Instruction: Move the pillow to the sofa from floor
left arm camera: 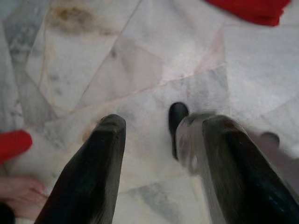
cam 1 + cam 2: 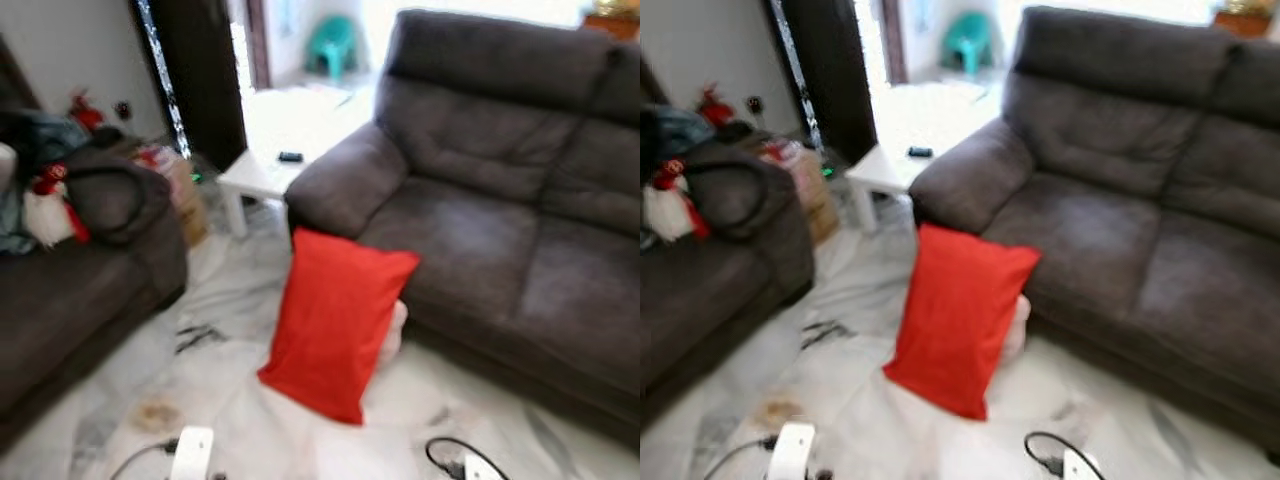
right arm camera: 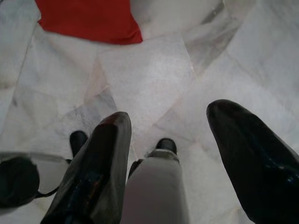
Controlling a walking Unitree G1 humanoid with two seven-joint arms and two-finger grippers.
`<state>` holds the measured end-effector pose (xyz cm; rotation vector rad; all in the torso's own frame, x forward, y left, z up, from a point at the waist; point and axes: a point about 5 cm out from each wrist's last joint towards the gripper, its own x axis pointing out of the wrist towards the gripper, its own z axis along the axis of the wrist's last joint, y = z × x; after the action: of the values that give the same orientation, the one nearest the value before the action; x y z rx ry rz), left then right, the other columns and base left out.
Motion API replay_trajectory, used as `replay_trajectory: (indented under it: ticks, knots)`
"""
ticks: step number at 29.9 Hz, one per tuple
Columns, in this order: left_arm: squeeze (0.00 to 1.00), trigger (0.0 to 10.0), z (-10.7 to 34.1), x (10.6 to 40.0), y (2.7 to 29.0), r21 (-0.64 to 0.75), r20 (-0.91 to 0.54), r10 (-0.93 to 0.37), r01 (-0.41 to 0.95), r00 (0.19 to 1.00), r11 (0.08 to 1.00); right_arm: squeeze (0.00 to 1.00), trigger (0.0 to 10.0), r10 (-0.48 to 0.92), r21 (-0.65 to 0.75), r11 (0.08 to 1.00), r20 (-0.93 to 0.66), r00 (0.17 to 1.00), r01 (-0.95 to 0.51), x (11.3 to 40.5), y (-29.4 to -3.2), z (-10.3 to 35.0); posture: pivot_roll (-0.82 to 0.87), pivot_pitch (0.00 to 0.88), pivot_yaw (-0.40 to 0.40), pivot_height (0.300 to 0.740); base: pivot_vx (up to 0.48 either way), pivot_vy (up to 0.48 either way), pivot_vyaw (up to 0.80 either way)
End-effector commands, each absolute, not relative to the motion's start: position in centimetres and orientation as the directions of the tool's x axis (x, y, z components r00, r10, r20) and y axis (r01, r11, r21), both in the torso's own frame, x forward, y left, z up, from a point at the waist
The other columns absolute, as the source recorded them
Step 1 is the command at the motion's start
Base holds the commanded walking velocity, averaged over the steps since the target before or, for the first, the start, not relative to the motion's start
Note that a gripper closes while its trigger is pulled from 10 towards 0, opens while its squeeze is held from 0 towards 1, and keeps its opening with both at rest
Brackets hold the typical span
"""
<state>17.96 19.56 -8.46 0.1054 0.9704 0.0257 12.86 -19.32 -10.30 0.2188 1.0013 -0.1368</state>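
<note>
Pillow (image 2: pixel 335 320), bright red, stands on its lower edge on the pale marble floor (image 2: pixel 230 420), tilted, its upper part leaning against the front of the dark grey sofa (image 2: pixel 500 230) close to that sofa's rolled armrest. Something pale pink is tucked behind the pillow's lower side, too hidden to make out.

Nearest the camera, both arms hang low over the floor. In the left wrist view the left pincer (image 1: pixel 161 154) has its two black fingers spread, with bare marble between them and a corner of the red pillow at the far edge. In the right wrist view the right pincer (image 3: pixel 170 140) is likewise spread and pinches nothing; the pillow's red corner lies on the tiles well beyond its fingertips. In the head views a white part of the robot (image 2: pixel 192 452) and a looped black cable (image 2: pixel 455 455) show at the bottom edge.

Beyond the pillow, the sofa's seat cushions lie bare. To the left sits a second dark sofa (image 2: pixel 80 270) with a black bag (image 2: pixel 110 200) and a red-and-white soft toy (image 2: pixel 50 205) heaped on it. Farther back, between the two sofas, is a small white desk (image 2: pixel 262 170) carrying a small dark object (image 2: pixel 290 157). Farthest off, through the bright doorway, stands a teal plastic chair (image 2: pixel 335 45).
</note>
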Motion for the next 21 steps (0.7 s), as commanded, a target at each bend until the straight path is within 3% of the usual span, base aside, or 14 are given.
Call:
replay_trajectory:
  ticks: [1, 18, 21]
  knots:
    - [0.0, 10.0, -8.48, 17.73, 20.14, 0.117, -0.823, 0.091, 0.01, 0.56, 0.993, 0.0, 10.0, -0.004, 0.129, 0.97, -0.841, 0.541, 0.208, 13.17, -18.86, -10.25, 0.01, 0.0, -0.053, 0.74, 0.0, 0.0, 0.8]
    - [0.0, 10.0, -8.46, 17.7, 20.59, 0.146, -0.833, 0.108, 0.027, 0.543, 0.989, 0.0, 10.0, -0.009, 0.125, 0.97, -0.84, 0.542, 0.21, 13.18, -18.84, -10.24, 0.01, 0.0, -0.053, 0.74, 0.0, 0.0, 0.0]
    - [0.0, 10.0, -8.44, 17.72, 20.69, 0.151, -0.833, 0.113, 0.025, 0.542, 0.988, 0.0, 10.0, -0.01, 0.124, 0.97, -0.838, 0.545, 0.209, 13.23, -18.84, -10.22, 0.01, 0.0, -0.052, 0.74, 0.286, 0.0, 0.31]
